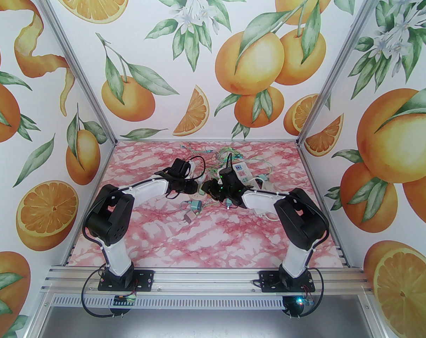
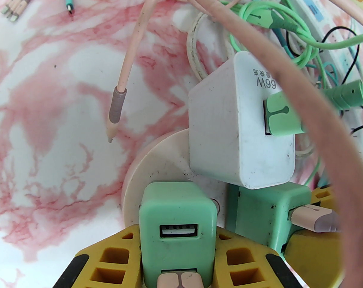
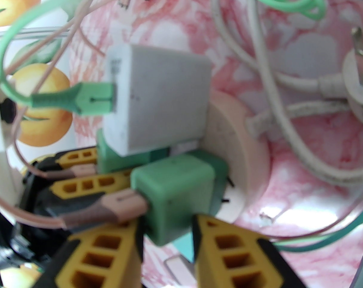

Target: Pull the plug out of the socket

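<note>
Yellow fingers (image 2: 112, 256) of your left gripper (image 2: 178, 235) are pinched on the green charger with the empty USB port (image 2: 177, 217), one finger on each flank. That charger is plugged into the round socket (image 2: 157, 160), just beside the white charger (image 2: 235, 136). Your right gripper (image 3: 168, 220) has its jaws either side of the green charger with the pink cable (image 3: 175, 196). They look pressed against it, though that view is blurred.

Both green chargers stand out from the same socket face, side by side. For your left arm, the plug's long axis runs from the face straight back toward the wrist. For your right arm, the axis lies across the jaws, with the socket to their right and the cable end to their left.

I'd judge the pull must follow that axis, away from the face, while the other arm holds firm. Pull askew and the prongs may bind.
</note>
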`<state>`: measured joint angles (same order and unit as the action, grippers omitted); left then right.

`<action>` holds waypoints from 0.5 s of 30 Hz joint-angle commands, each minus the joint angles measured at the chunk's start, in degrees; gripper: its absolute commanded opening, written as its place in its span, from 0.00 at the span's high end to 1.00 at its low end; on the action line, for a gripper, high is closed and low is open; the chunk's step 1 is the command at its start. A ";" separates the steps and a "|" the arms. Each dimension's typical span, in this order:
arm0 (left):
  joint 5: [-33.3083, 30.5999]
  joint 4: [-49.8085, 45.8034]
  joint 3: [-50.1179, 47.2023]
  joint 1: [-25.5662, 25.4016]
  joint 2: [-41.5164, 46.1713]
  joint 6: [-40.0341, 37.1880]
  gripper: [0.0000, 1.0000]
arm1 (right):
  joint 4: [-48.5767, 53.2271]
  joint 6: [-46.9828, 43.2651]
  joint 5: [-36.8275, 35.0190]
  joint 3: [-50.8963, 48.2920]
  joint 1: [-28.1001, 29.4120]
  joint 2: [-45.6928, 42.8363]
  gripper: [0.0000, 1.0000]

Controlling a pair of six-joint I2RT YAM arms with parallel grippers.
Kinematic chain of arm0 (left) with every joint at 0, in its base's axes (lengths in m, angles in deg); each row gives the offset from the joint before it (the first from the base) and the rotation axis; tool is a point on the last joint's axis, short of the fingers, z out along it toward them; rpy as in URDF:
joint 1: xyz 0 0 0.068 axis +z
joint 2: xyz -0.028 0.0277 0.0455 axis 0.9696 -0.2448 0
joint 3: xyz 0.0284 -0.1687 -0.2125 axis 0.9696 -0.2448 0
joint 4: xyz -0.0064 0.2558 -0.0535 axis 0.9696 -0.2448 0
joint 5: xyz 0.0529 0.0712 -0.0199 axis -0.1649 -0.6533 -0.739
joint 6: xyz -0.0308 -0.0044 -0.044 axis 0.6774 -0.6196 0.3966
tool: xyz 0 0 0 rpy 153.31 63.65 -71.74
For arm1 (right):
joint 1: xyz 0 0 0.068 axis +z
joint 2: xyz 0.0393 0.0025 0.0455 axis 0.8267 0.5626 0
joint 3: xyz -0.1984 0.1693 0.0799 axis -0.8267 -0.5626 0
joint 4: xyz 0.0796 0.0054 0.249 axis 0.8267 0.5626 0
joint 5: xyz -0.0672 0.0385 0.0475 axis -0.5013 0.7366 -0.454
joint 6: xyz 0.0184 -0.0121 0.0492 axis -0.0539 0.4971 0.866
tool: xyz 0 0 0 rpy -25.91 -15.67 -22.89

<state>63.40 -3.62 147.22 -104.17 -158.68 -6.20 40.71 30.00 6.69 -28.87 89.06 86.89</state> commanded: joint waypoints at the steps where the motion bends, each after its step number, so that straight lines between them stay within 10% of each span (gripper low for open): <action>1: 4.54 0.92 2.49 1.27 1.88 4.38 0.88 | 9.84 -1.27 -4.93 -2.89 -0.82 2.45 0.68; 15: -12.68 -5.18 3.29 -5.07 2.79 -3.66 0.90 | 13.62 -2.92 -4.47 0.69 -0.87 4.64 0.68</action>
<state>54.22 -6.59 148.73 -108.32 -158.68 -7.95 43.22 28.66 6.85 -26.97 89.04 87.43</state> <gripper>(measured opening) 0.287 0.321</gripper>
